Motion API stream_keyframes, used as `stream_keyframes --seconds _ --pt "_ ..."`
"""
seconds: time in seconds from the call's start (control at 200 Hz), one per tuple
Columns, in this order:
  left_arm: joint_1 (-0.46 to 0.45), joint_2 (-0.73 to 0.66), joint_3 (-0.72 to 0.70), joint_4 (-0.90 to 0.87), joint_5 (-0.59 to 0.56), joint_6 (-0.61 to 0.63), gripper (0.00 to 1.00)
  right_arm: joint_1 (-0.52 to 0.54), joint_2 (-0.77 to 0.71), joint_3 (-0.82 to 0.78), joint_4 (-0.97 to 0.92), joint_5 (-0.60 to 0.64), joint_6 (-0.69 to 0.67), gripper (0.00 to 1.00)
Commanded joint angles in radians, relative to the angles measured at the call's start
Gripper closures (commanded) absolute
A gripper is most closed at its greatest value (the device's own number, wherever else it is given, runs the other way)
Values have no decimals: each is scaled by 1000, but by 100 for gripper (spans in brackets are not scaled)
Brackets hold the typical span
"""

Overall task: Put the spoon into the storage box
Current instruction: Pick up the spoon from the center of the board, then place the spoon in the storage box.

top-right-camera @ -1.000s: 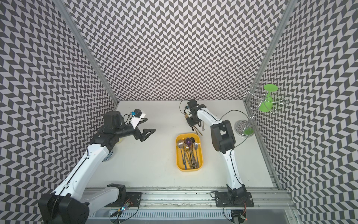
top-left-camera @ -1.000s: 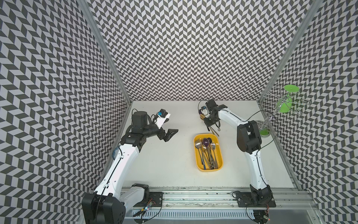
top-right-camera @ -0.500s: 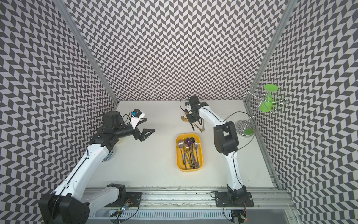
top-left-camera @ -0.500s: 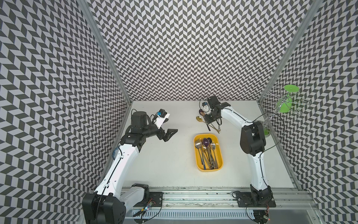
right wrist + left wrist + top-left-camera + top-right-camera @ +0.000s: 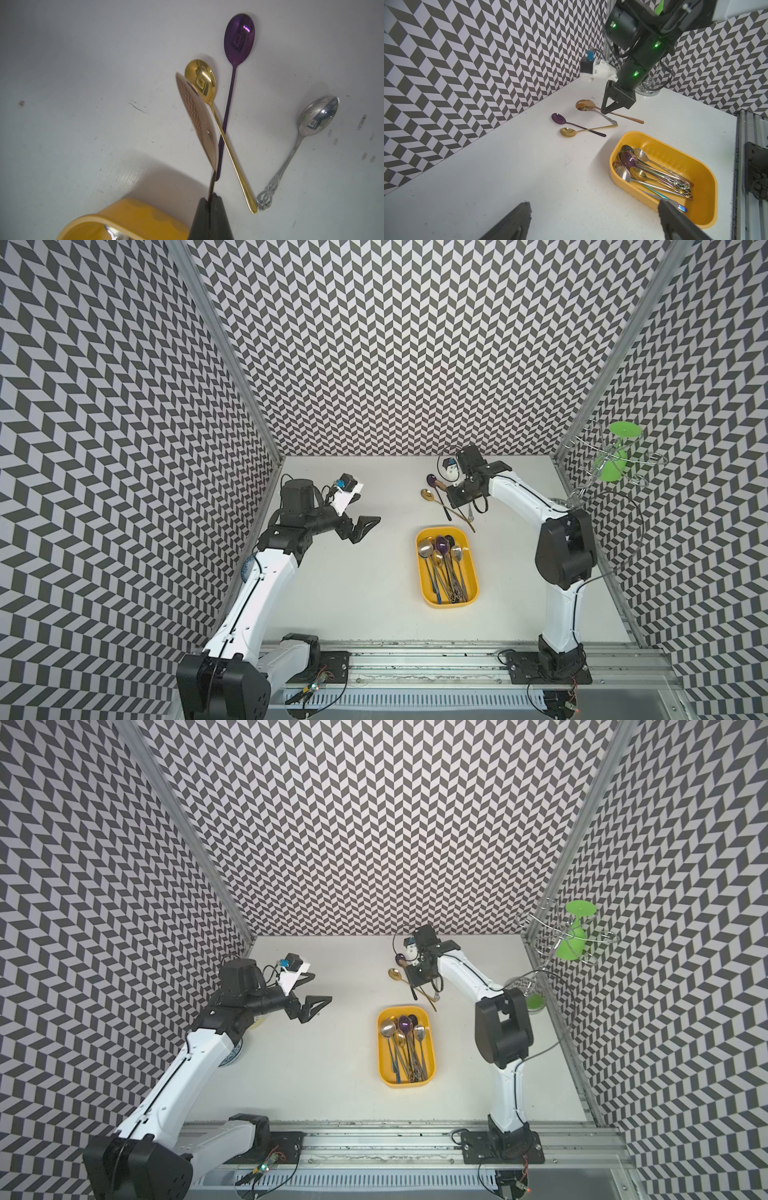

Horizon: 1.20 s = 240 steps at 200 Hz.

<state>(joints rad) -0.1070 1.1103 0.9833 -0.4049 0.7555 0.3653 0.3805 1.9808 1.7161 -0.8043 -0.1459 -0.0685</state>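
Spoon (image 5: 197,120), rose-gold, clamped in right end effector (image 5: 210,200); left end effector (image 5: 321,988) spread apart.

No text, label, brand name or number can be read in any view. The yellow storage box (image 5: 675,158) has no legible marking on its walls. The bowl of the copper spoon (image 5: 197,120) shows only a mirrored zigzag of the wall pattern. The bowls of the purple spoon (image 5: 239,37), the gold spoon (image 5: 200,80) and the silver spoon (image 5: 318,116) show only reflected shapes, not letters. The dark marks on the bench (image 5: 83,83) are scuffs and smudges that form no characters.
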Motion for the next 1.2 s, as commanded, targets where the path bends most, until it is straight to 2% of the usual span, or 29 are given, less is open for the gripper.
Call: stream_keyframes --seconds 0.0,0.31,0.621,0.766,1.082,1.197 --pt "9 -20 9 5 32 0 1 -6 -113 -91 84 -108 83 100" --pt "9 -13 -8 14 64 12 1 -3 -342 -388 254 -270 272 100" --pt "6 -2 -6 -46 102 89 1 1 -562 -697 450 -341 461 100" --pt "6 -5 -18 -34 137 95 1 16 -605 -809 536 -383 519 100" --pt "6 4 -6 -55 142 105 1 85 -609 -924 587 -353 567 100" --pt "7 1 -8 -56 144 108 1 104 -618 -984 661 -351 607 100"
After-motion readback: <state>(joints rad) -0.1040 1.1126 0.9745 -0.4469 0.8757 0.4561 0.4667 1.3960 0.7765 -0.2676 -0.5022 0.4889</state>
